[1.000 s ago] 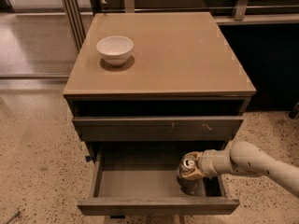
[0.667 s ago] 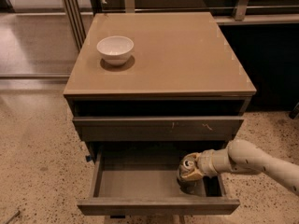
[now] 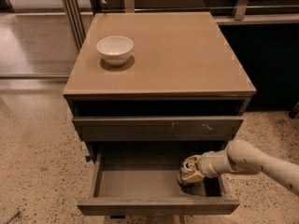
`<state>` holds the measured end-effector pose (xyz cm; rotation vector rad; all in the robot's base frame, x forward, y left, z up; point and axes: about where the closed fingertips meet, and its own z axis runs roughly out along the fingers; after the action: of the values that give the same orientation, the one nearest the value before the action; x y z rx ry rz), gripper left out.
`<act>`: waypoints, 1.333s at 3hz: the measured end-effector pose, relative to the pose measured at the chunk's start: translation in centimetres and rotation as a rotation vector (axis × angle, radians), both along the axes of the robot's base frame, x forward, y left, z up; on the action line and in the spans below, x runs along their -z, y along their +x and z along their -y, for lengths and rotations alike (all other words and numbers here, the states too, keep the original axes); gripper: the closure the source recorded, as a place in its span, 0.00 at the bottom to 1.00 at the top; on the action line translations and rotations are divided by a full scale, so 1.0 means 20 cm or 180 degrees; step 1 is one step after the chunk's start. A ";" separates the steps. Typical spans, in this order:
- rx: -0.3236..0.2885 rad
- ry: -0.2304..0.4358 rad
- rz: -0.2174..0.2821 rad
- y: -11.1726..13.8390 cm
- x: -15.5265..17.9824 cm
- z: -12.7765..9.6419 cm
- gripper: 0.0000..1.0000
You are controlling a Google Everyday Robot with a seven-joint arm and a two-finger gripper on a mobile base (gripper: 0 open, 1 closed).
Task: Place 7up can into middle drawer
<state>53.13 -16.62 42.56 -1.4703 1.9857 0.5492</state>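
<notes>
The middle drawer [image 3: 135,181] is pulled open below the cabinet, showing a smooth grey floor and a plain front. The 7up can [image 3: 189,171], with its silver top and pull tab facing up and left, sits tilted at the right end of the drawer floor. My gripper [image 3: 194,169] reaches in from the right on a pale arm and is right at the can, its end hidden behind and around the can.
A white bowl [image 3: 115,49] stands on the tan cabinet top [image 3: 187,55] at the back left. The closed drawer front with pale scratches [image 3: 159,127] is above the open drawer. Speckled floor surrounds the cabinet; a dark wall panel is to the right.
The can and gripper have stayed at the right end of the drawer; both have moved down slightly.
</notes>
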 end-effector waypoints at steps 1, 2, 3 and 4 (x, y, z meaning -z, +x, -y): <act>-0.0032 -0.0004 0.0068 -0.02 0.03 0.00 1.00; -0.0096 -0.0021 0.0119 -0.03 0.06 0.00 1.00; -0.0097 -0.0021 0.0119 -0.03 0.06 0.00 0.81; -0.0097 -0.0021 0.0119 -0.03 0.06 0.00 0.59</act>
<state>52.45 -16.58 41.26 -1.5062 1.9412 0.5249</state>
